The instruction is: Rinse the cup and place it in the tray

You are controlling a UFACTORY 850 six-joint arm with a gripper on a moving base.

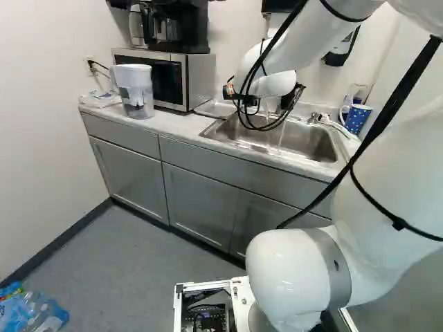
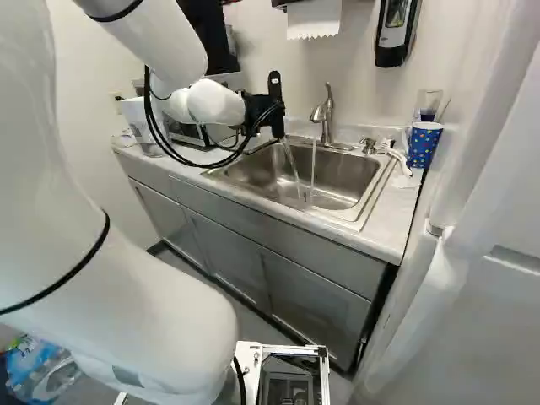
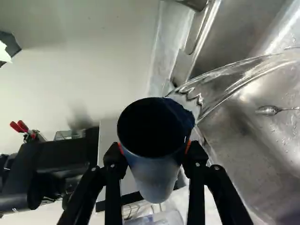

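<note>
Our gripper [image 2: 268, 110] has its fingers closed in from two sides on the cup [image 3: 157, 178], orange pads [image 3: 188, 147] against its wall. We hold the cup tipped, its dark mouth toward the wrist camera, and water runs over the rim in a clear stream [image 3: 234, 77]. That stream falls from our gripper down into the sink [image 2: 342, 181], where a spoon [image 3: 268, 110] lies on the bottom. Just to the right of our gripper stands the faucet [image 2: 327, 110], with its own thin stream [image 2: 313, 169] dropping into the same sink. Farther right of us, past the sink on the counter [image 2: 384, 219], are a dotted blue cup [image 2: 424, 145] and a clear glass [image 2: 429, 103]. To our gripper's left sits the microwave [image 1: 166, 77], a coffee maker [image 1: 176, 28] on top, and farther left still, the pitcher [image 1: 135, 90].
</note>
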